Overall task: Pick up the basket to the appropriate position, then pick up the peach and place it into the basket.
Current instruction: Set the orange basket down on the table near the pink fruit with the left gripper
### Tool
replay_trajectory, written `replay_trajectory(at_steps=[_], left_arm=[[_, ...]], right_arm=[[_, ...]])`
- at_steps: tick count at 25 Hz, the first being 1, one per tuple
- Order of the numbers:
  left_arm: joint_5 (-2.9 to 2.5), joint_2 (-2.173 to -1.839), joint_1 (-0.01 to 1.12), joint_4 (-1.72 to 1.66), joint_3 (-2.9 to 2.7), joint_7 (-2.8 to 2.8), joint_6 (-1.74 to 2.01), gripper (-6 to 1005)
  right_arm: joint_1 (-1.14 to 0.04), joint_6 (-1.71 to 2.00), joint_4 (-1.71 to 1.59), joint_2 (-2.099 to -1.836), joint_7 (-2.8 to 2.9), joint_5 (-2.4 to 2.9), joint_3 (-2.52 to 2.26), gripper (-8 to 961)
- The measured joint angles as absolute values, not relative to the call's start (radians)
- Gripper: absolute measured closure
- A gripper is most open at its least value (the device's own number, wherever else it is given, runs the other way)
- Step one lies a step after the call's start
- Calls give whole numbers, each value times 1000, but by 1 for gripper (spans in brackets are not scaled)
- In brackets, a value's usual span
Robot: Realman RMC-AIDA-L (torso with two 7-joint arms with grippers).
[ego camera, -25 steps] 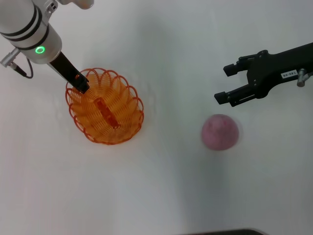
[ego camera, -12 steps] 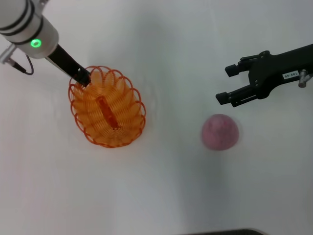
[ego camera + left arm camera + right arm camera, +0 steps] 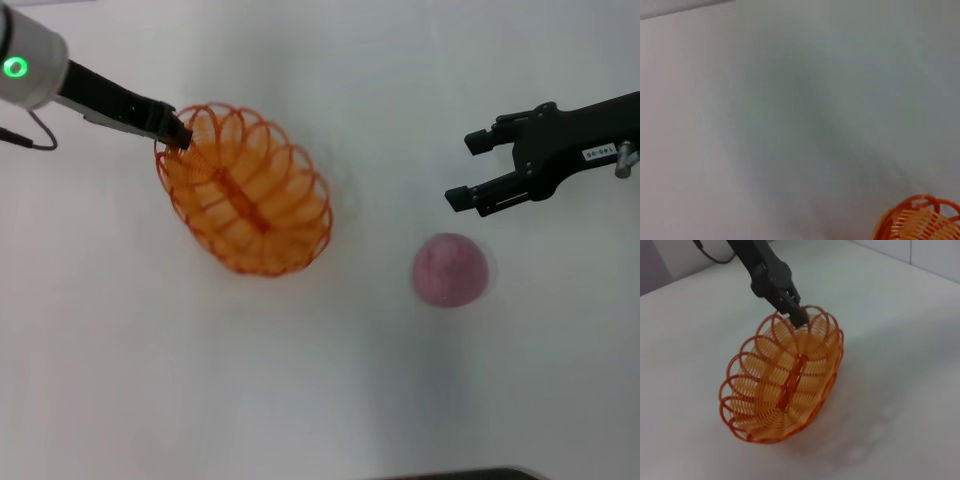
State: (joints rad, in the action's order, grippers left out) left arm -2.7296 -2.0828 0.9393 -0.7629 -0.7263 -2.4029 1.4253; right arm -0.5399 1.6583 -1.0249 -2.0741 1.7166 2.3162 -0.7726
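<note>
The orange wire basket [image 3: 246,189] hangs tilted above the white table, left of centre in the head view. My left gripper [image 3: 177,135] is shut on its far-left rim and holds it up. The basket also shows in the right wrist view [image 3: 784,380], pinched by the left gripper [image 3: 794,310], and a bit of its rim shows in the left wrist view [image 3: 920,220]. The pink-mauve peach [image 3: 451,269] lies on the table to the right. My right gripper [image 3: 470,168] is open and empty, hovering just beyond the peach.
The white table [image 3: 330,380] runs all around the basket and peach. A dark edge [image 3: 460,474] shows at the near side of the head view.
My left gripper has lifted the basket by its rim and carried it towards the centre; the basket now tilts and looks larger. The right arm and the peach have stayed put.
</note>
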Motion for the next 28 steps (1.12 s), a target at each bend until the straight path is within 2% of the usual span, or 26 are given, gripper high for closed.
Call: replay_trajectory(at_steps=[3,5,12,15,20,25,28], left_arm=[[-2666,-2077,898,-788,-679,-2429,1438,922],[-2614,-2087,857,-829,-663,-2461,1440,924],[-2487,-2149,706,-915,-637,-2512,1378,929],[-2420,-2164,637,-906,-642,-2501,1324,925],[-2300,-2166,542,-868,-697,-2461,1276,911],[-2286,-2165,500,-856,-723,-2457,1319,897],[-2293,-2163,483,-851,-724,-2458,1373,758]], right_arm=[[-540,1658,-1025,-2072,1713,2316,-766,12],[-540,1658,-1025,-2072,1706,2316,-758,13],[-538,1658,-1024,-2068,1692,2316,-747,13],[-541,1658,-1024,-2068,1692,2316,-747,12],[-552,1658,-1025,-2064,1697,2316,-747,13],[-563,1658,-1026,-2063,1706,2316,-747,13],[-565,1661,-1035,-2064,1722,2316,-750,12]])
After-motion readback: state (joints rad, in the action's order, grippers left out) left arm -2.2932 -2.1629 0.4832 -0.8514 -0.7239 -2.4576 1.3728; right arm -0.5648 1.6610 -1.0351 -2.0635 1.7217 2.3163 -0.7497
